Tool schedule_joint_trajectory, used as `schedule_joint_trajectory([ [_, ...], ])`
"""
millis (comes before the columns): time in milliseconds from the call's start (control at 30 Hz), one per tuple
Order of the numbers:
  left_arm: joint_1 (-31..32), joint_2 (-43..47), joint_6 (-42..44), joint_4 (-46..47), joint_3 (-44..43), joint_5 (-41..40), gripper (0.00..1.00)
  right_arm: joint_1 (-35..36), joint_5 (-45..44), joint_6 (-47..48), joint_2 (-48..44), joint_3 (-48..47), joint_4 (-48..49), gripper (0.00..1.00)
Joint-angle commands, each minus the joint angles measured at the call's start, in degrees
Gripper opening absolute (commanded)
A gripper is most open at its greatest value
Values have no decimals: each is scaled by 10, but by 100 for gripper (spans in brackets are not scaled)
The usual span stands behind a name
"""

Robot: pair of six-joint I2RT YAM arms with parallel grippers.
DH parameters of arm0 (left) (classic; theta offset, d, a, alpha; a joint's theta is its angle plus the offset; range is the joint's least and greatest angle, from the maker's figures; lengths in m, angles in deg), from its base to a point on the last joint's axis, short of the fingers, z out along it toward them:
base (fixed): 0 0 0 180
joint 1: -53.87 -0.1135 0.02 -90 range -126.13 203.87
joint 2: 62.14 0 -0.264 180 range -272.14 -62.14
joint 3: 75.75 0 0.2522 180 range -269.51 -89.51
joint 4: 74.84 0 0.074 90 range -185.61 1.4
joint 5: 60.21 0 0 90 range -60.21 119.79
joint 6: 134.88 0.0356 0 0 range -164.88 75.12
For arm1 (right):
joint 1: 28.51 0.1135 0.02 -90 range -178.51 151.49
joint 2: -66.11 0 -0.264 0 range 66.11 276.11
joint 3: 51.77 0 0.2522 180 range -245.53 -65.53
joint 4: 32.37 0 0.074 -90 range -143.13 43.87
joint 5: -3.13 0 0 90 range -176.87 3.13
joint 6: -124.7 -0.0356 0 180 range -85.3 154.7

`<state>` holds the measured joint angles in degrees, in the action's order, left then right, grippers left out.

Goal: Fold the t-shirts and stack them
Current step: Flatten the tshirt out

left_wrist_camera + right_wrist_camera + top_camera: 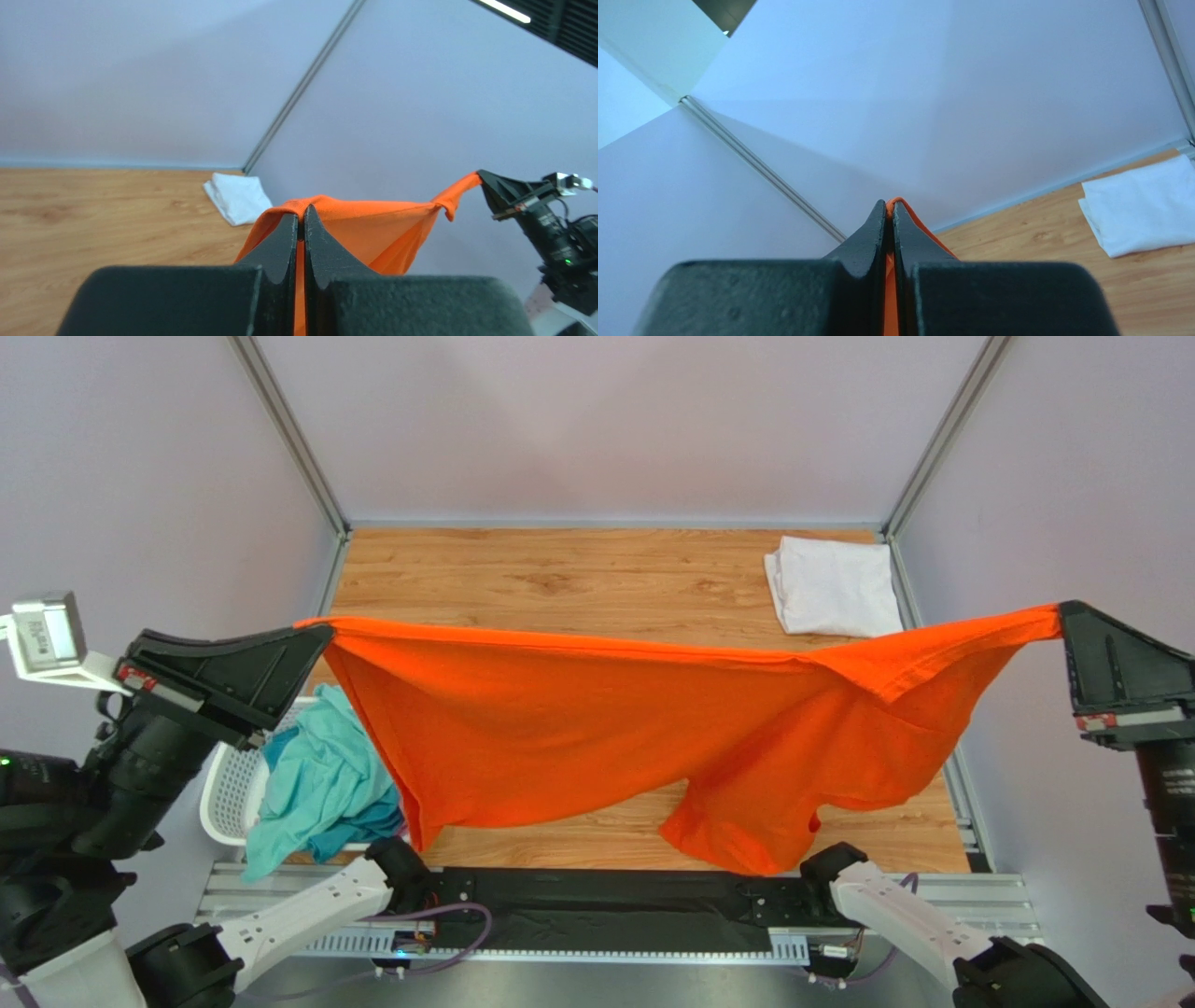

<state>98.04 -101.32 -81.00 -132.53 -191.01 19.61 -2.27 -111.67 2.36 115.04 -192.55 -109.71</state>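
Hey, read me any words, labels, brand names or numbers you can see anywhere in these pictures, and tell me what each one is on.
None can be read in any view.
The orange t-shirt, the white t-shirt and the teal shirt show no print.
The grey box at the left edge of the overhead view has a pale face, too blurred to tell whether anything is written on it.

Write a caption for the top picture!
Two arms stretch an orange t-shirt above the wooden table, a folded white t-shirt behind.
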Motion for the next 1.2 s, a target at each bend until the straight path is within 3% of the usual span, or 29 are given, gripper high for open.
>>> schedule_joint_trajectory([
  [0, 0, -25, 20, 12, -40, 77, 0, 2, 36, 46, 31, -57, 8, 0],
  [167, 0, -31, 20, 15, -58, 78, 0, 1, 71, 70, 49, -85, 42, 0],
  [267, 0, -34, 29, 14, -42, 38, 0, 2, 51, 82, 59, -68, 53, 0],
  [433, 0, -59, 64, 16, 15, -136, 0, 2, -46, 113, 76, 22, 69, 0],
  [600, -4, -124, 82, 62, 135, -338, 0, 2, -175, 145, 100, 207, 154, 0],
  [633, -12, -136, 70, 68, 154, -344, 0, -4, -190, 152, 109, 234, 179, 0],
  [733, -152, -220, 20, 81, 234, -218, 0, -36, -220, 117, 152, 314, 204, 0],
  [767, -171, -243, -9, 102, 249, -184, 0, -48, -216, 105, 177, 333, 213, 0],
  [833, -195, -294, -10, 140, 285, -196, 0, -78, -193, 77, 203, 409, 267, 0],
  [933, -207, -443, 26, 232, 292, -198, 0, -109, -93, 83, 281, 486, 367, 0],
  [1033, -215, -537, 47, 274, 247, -191, 0, -133, -38, 86, 403, 465, 392, 0],
  [1167, -234, -688, 55, 246, 159, -187, 0, -143, -13, 99, 547, 389, 398, 0],
])
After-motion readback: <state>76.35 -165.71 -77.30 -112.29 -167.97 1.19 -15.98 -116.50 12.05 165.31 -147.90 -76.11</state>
